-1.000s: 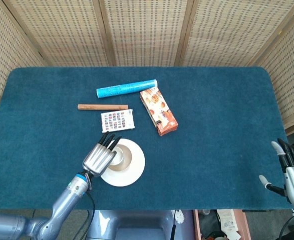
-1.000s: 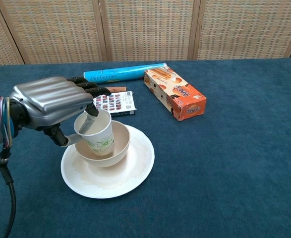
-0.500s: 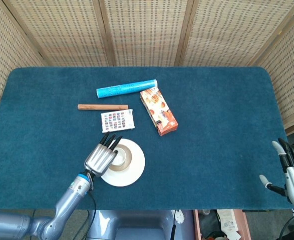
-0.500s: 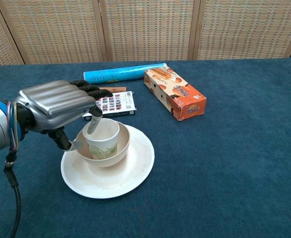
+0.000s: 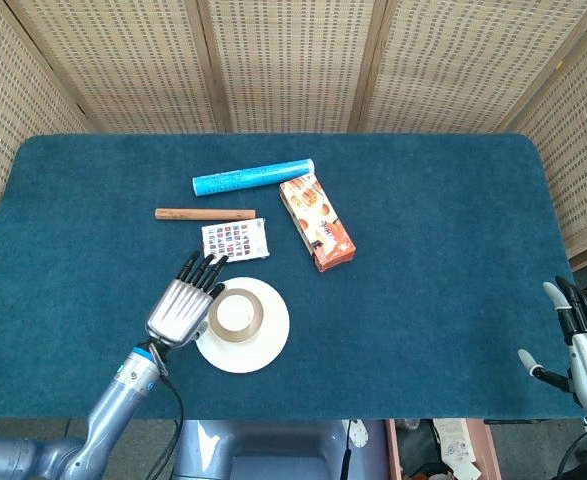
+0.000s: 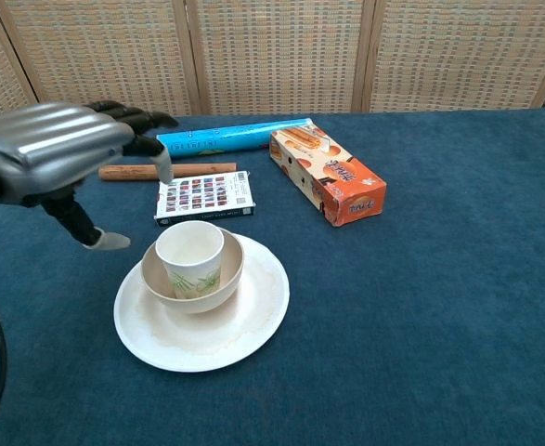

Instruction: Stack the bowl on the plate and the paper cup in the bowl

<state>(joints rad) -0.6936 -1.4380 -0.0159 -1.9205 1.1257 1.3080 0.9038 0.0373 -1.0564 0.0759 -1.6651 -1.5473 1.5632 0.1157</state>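
Observation:
A white plate (image 6: 244, 325) (image 5: 268, 345) lies near the table's front, left of centre. A cream bowl (image 6: 227, 277) (image 5: 217, 326) sits on it, and a paper cup (image 6: 191, 257) (image 5: 235, 313) with a green leaf print stands upright in the bowl. My left hand (image 6: 54, 160) (image 5: 182, 302) hovers just left of the stack with fingers spread, holding nothing and touching nothing. My right hand (image 5: 578, 340) rests off the table's front right corner, fingers apart and empty.
Behind the plate lie a printed card box (image 6: 205, 197), a brown stick (image 6: 198, 169), a blue tube (image 6: 230, 137) and an orange carton (image 6: 332, 177). A woven screen stands behind the blue table (image 6: 458, 307).
My left hand let go of the paper cup, which now stands in the bowl, then lifted and drew back to the left with fingers spread. The right hand stayed still.

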